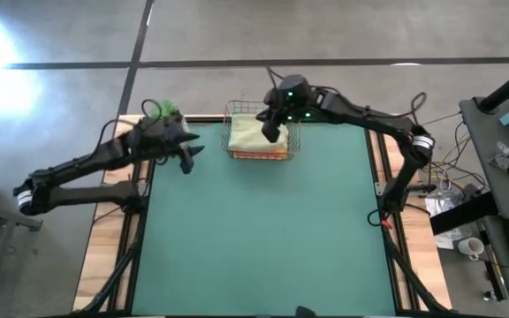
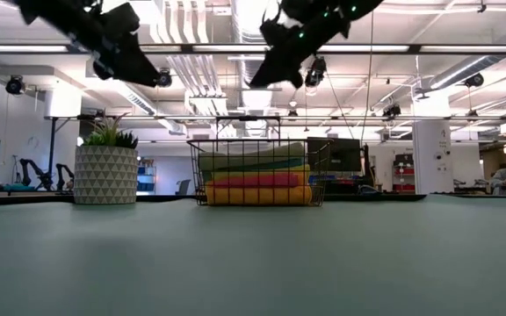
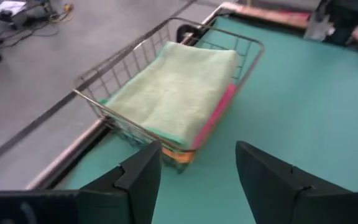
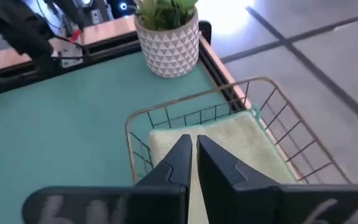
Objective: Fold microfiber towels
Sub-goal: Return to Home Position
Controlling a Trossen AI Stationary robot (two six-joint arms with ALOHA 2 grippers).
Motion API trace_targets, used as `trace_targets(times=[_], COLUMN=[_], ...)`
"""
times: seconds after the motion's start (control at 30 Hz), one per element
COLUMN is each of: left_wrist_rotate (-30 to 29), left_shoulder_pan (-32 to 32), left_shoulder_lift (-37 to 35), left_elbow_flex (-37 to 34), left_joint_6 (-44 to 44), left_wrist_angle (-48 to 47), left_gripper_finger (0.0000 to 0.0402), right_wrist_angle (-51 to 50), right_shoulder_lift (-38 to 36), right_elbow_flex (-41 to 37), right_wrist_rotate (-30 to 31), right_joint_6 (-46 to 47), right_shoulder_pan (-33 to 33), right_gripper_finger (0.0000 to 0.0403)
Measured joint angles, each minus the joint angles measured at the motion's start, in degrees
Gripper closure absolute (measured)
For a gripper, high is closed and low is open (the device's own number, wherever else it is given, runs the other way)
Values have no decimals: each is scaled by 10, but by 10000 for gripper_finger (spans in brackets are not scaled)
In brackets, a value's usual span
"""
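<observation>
From the near edge, the green table mat (image 1: 254,238) runs flat and level up to the wire basket (image 1: 228,124), which stands at the table's far edge, a little left of the middle. A potted plant (image 1: 166,112) stands at the far left corner, well apart from the basket.

The left gripper (image 1: 188,152) hangs above the mat's far left part, beside the basket and above its rim, fingers partly open and holding nothing. The right gripper (image 1: 272,124) hovers over the basket, fingers pressed together with nothing between them, clear of the cloth below. In the low view both arms are cut off at the top.

The microfiber towels (image 2: 253,180) lie folded and stacked inside the basket. The pale sage green towel (image 3: 173,87) is on top, flat and smooth; from overhead the right gripper hides part of it. Beneath it only folded edges show: teal, yellow, pink, then orange at the bottom. Whether the orange band is one cloth or two cannot be told.
</observation>
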Motion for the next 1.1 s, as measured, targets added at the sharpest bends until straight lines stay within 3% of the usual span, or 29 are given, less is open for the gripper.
trace_targets(times=[0.2,0.53,0.97,1.1], left_wrist_rotate=[14,31,35,24], left_shoulder_pan=[-7,-7,-7,-7], left_shoulder_lift=[-100,-220,-434,-415], left_elbow_flex=[-119,-209,-326,-349], left_joint_6=[-74,-112,-170,-151], left_wrist_angle=[68,74,90,119], left_gripper_finger=[238,393,400,400], right_wrist_angle=[-38,-125,-146,-143], right_shoulder_lift=[-60,-88,-90,-96], right_elbow_flex=[0,0,-1,-1], right_wrist_rotate=[5,36,36,36], right_joint_6=[-25,-34,-34,-34], right_shoulder_pan=[2,1,1,1], right_gripper_finger=[385,385,385,385])
